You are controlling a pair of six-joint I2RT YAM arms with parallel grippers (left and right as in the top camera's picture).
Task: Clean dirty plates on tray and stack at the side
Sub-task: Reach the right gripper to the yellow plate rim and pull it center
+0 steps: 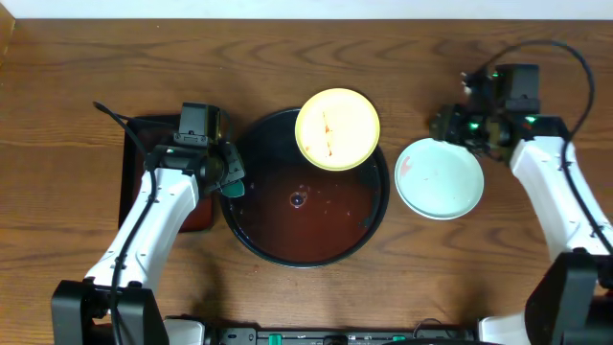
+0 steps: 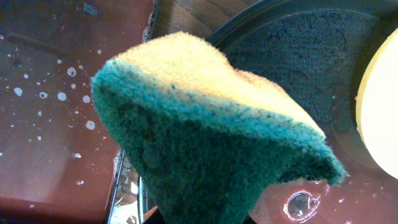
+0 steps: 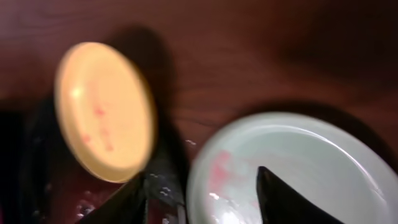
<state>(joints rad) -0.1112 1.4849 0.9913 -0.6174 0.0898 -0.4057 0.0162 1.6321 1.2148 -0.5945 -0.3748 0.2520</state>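
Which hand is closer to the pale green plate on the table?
Right. The right hand is at the plate's far edge; the left hand, holding a sponge, is across the black tray.

Yellow plate (image 3: 102, 112) left, red specks; mint plate (image 3: 298, 162) right, pink smear; gripper (image 3: 203, 177) jaws apart, clear of mint plate rim

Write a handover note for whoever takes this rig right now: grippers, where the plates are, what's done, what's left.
Left gripper: shut on the sponge, by the tray's left rim.
Right gripper: open, empty, at the mint plate's far edge.
Yellow plate: on the tray's far edge, red streaks on it.
Mint plate: on the table right of the tray, faint red smear.
Done: mint plate is off the tray.
Left: scrub the yellow plate, check the smear, stack both.
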